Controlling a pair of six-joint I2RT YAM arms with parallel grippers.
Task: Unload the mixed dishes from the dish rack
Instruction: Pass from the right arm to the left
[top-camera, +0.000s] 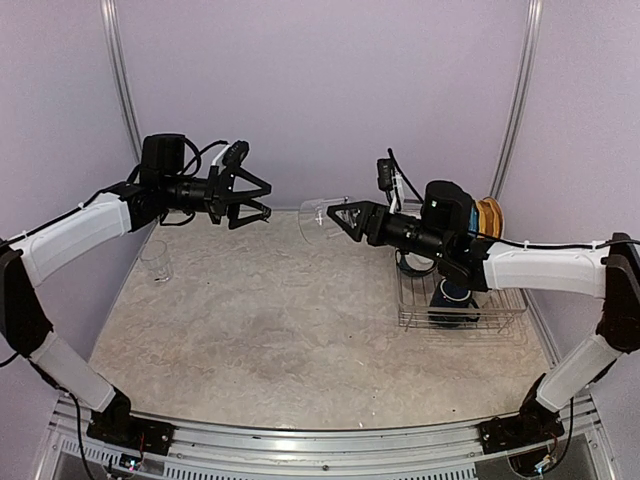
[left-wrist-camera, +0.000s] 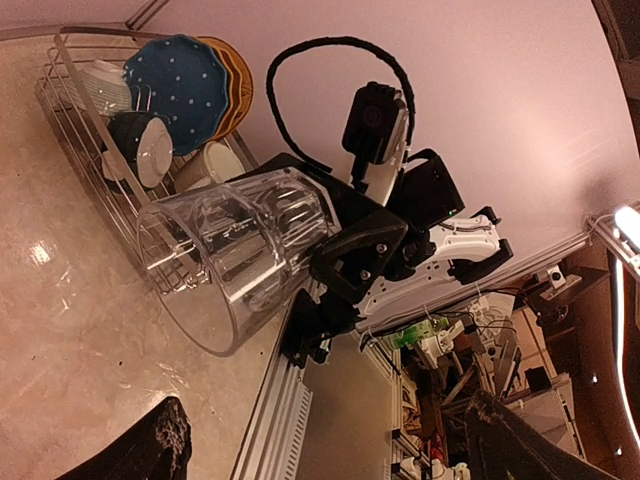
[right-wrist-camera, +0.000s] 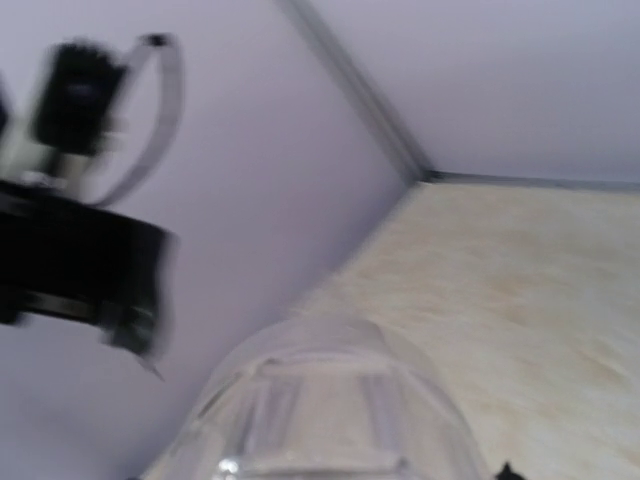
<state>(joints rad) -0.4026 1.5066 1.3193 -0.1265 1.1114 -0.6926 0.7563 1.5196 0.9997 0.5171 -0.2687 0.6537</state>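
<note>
My right gripper (top-camera: 338, 218) is shut on a clear glass tumbler (top-camera: 318, 218) and holds it on its side in the air, mouth toward the left arm. In the left wrist view the tumbler (left-wrist-camera: 235, 255) sits in the black right gripper (left-wrist-camera: 350, 255). It fills the bottom of the right wrist view (right-wrist-camera: 330, 400). My left gripper (top-camera: 250, 200) is open and empty, a short way left of the tumbler. The silver dish rack (top-camera: 495, 318) stands at the right and holds a dark blue mug (top-camera: 452, 294), a blue plate (left-wrist-camera: 185, 85), an orange-yellow plate (left-wrist-camera: 237, 78), a cream mug (left-wrist-camera: 205, 165) and a teal bowl (left-wrist-camera: 100, 85).
A second clear glass (top-camera: 156, 260) stands upright on the table near the left wall. Purple walls close in the back and both sides. The left gripper shows blurred at the left of the right wrist view (right-wrist-camera: 80, 260).
</note>
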